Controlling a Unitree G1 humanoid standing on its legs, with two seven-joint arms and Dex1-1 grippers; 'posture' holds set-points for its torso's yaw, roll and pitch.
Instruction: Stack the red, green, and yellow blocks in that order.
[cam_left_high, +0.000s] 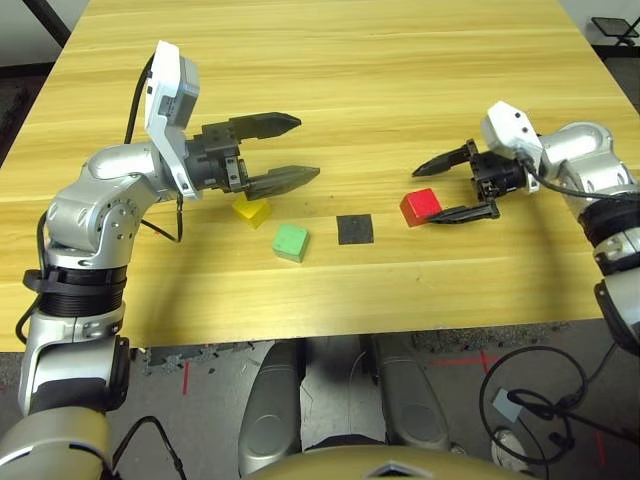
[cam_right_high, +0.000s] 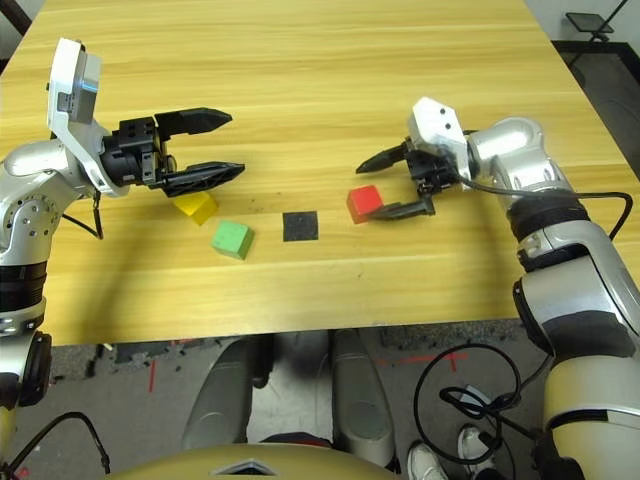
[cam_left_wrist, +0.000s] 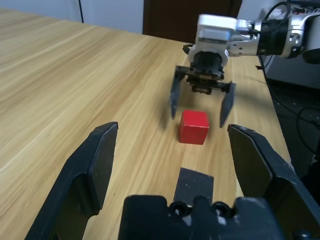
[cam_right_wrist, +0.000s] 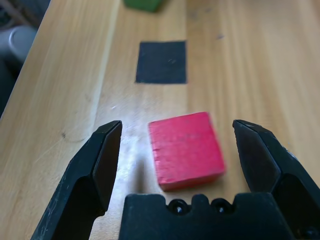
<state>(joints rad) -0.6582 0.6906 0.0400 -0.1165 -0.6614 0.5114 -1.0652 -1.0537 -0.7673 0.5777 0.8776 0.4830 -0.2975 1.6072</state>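
The left hand is spread wide, empty, above the bench. Just on its near side sits the yellow cube, then, nearer and farther right, the light green cube. Next comes the flat black square patch. Right of it, the red cube rests between the right hand's widely parted fingers, unclamped.
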